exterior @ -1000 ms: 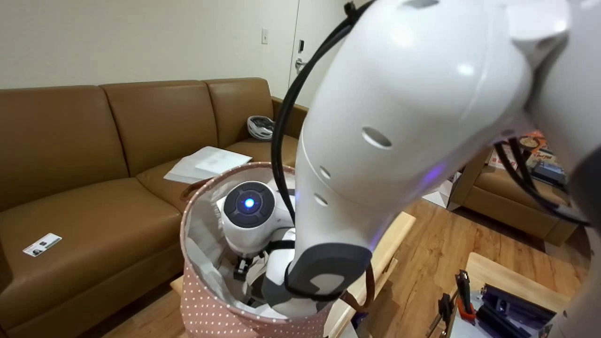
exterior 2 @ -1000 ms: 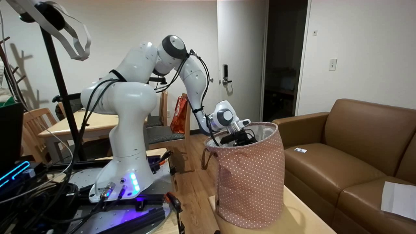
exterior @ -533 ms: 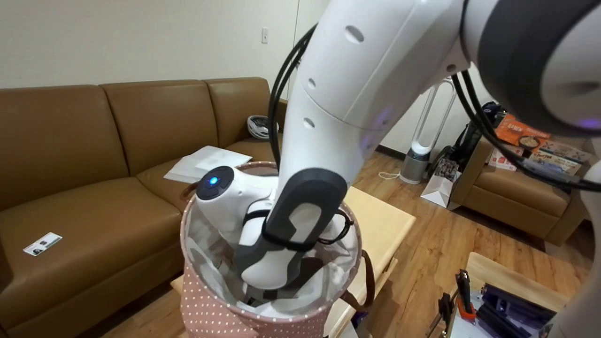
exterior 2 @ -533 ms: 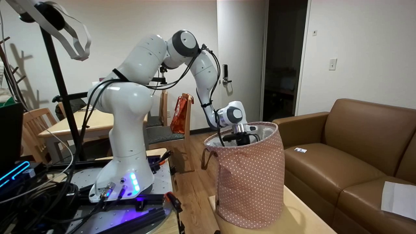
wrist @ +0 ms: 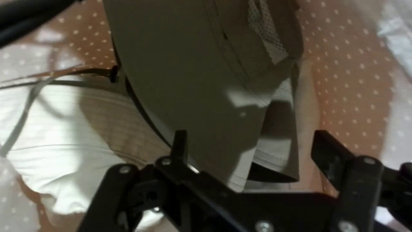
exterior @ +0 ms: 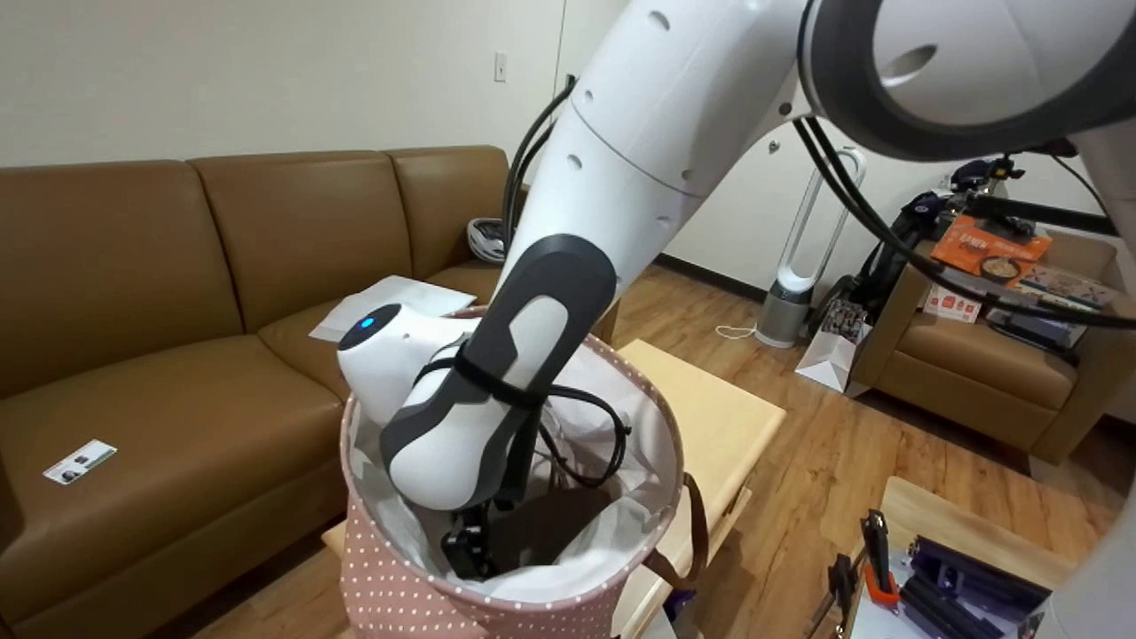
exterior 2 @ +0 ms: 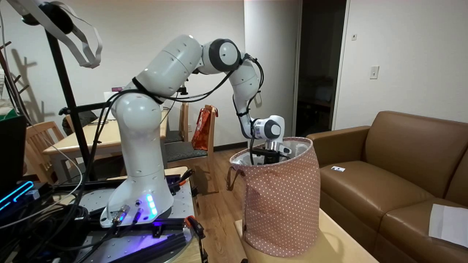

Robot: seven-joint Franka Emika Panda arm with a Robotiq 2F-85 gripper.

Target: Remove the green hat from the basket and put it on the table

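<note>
The pink dotted basket stands on the pale wood table; the basket and the table also show in an exterior view. My hand is down inside the basket, pointing downward. In the wrist view the green hat lies folded in the basket, its brim running down between my fingertips. My gripper is open, one finger over the brim's left edge, the other to its right over the basket wall; contact cannot be told. The gripper's fingers are hidden behind the basket wall in an exterior view.
A beige cloth piece with a strap lies beside the hat. The basket's rim surrounds my wrist, and a strap handle hangs outside. A brown sofa holds papers and a card.
The arm has reached farther out from its base. The hand has shifted across the inside of the basket and turned more upright. The basket has not moved.
</note>
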